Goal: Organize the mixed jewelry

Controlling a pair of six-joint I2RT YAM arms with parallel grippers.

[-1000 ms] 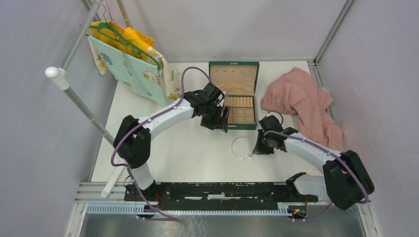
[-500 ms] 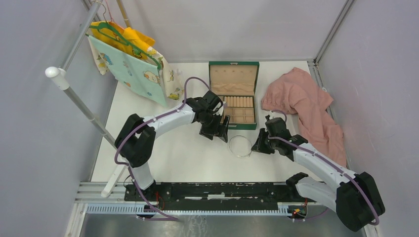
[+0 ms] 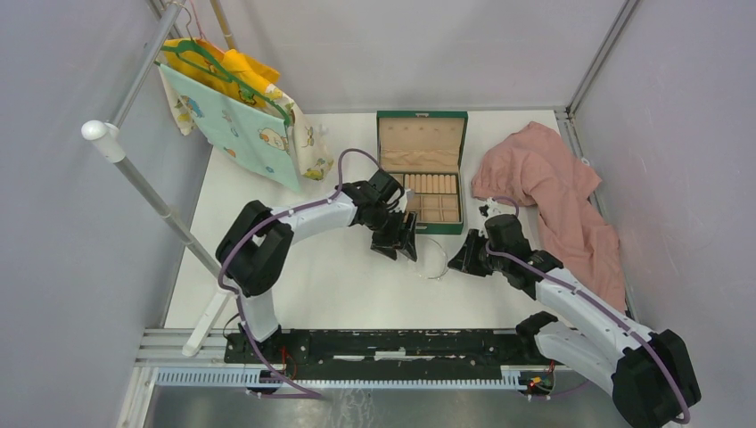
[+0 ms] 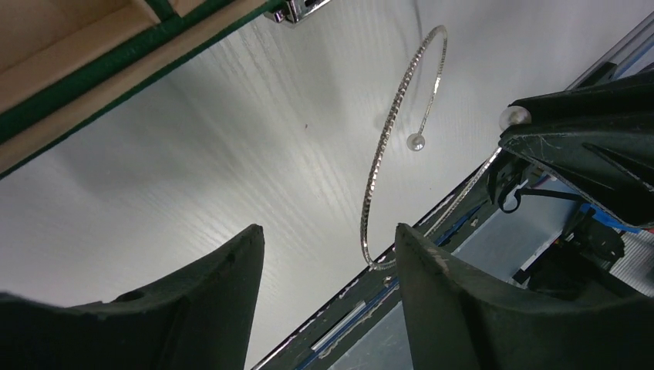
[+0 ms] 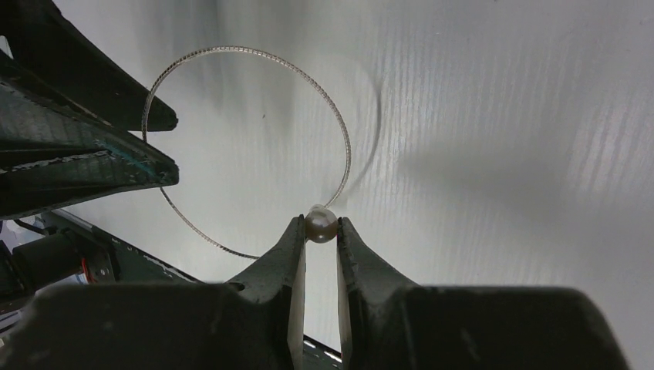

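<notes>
The thin silver wire hoop (image 3: 433,258) lies just in front of the open green box (image 3: 422,115). My right gripper (image 3: 464,260) is shut on the hoop's pearl bead (image 5: 320,223), and the wire (image 5: 231,48) circles out ahead of it. My left gripper (image 3: 398,244) is open and empty, right beside the hoop's left side. In the left wrist view the wire (image 4: 379,154) and a second bead (image 4: 416,142) sit ahead of the left gripper (image 4: 328,231), apart from it. The box's green edge (image 4: 100,92) shows at top left. No gold pieces are visible.
A pink cloth (image 3: 553,192) lies at the right back. Children's clothes (image 3: 241,107) hang on a rack pole (image 3: 143,187) at the left. A black rail (image 3: 392,343) runs along the table's near edge.
My left gripper has moved from the box front down towards the hoop. My right arm has stretched forward and carried the hoop slightly towards the box.
</notes>
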